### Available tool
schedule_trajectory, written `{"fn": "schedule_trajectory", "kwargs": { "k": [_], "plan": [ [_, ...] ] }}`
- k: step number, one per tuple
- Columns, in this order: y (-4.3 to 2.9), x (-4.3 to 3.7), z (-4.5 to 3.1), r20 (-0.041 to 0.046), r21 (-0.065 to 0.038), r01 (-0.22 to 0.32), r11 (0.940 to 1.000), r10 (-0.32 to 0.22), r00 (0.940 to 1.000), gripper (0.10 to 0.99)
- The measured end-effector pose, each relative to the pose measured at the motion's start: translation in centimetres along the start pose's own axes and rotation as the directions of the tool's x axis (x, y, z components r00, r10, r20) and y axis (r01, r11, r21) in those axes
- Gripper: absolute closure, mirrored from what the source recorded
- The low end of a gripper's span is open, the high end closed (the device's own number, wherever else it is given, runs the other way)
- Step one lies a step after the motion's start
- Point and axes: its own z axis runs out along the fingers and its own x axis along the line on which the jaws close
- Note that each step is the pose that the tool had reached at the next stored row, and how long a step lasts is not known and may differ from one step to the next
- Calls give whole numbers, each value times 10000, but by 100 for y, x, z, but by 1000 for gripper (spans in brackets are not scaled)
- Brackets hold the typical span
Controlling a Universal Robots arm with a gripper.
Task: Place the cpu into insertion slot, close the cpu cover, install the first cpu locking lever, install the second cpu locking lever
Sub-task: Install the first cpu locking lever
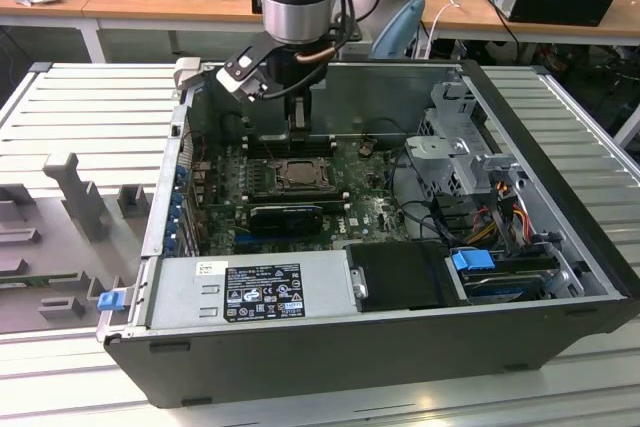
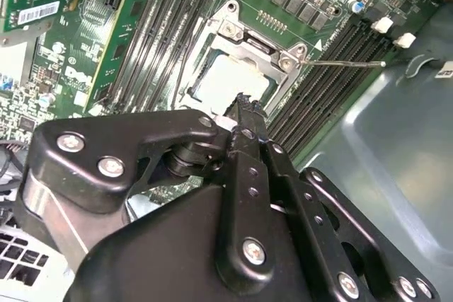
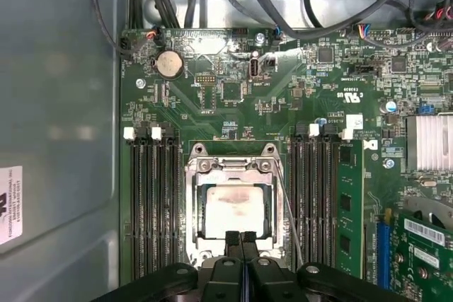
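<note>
The exterior view takes in the whole open computer case [image 1: 400, 347] on the counter [image 1: 90, 97]. The first wrist view shows the motherboard [image 3: 233, 90], with the cpu cover [image 3: 233, 166] lying over the cpu [image 3: 230, 210] in the insertion slot [image 3: 192, 210]. The fingers [image 3: 232, 244] are pressed together, holding nothing, at the cover's edge.

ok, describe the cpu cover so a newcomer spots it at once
Inside the open computer case, look at the green motherboard: between its two banks of long black memory slots lies the cpu cover. It is the only silvery metal frame there, its square window showing the pale cpu, just beyond the hand.
</note>
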Motion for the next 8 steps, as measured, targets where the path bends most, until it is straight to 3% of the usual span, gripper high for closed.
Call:
{"fn": "schedule_trajectory", "kwargs": {
  "k": [2, 4, 8],
  "plan": [
    [2, 1, -53, -1, -1, 0, 10000, 0, 10000, 980],
    [7, 3, -177, 0, 0, 0, 10000, 0, 10000, 980],
    [7, 3, -182, -4, 5, 449, 9990, -449, 9990, 980]
  ]
}}
